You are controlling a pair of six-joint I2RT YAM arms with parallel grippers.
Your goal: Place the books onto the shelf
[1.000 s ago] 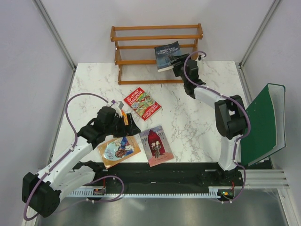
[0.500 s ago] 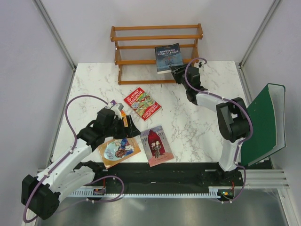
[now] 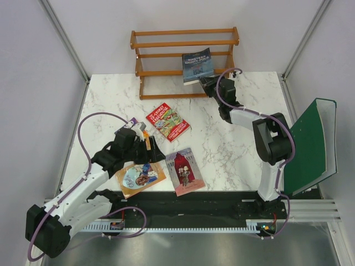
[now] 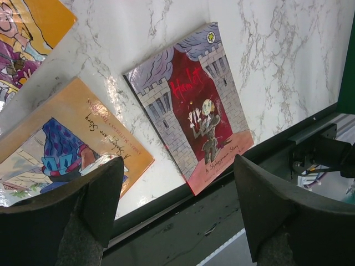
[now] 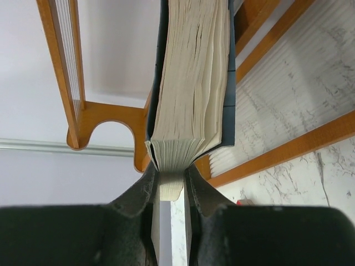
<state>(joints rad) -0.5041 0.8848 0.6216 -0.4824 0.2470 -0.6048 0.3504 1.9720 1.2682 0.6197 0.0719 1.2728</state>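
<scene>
Right gripper [image 5: 170, 176] pinches the lower edge of the dark blue book [image 5: 191, 72], upright just ahead against the shelf [image 5: 89, 119]. Left gripper [image 4: 175, 177] is spread wide above the orange book [image 4: 66, 144] and pink book [image 4: 188, 105].

Green binder [image 3: 309, 145] beside marble table [image 3: 222, 155]

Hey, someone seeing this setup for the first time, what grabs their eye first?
The dark blue paperback, tilted in the small brown wooden rack at the table's far edge, its lower edge pinched by the right gripper. Then the bright covers flat on the white marble table: a red cartoon book, an orange book and a pink castle-cover book, with the open left gripper hanging over the last two.
</scene>
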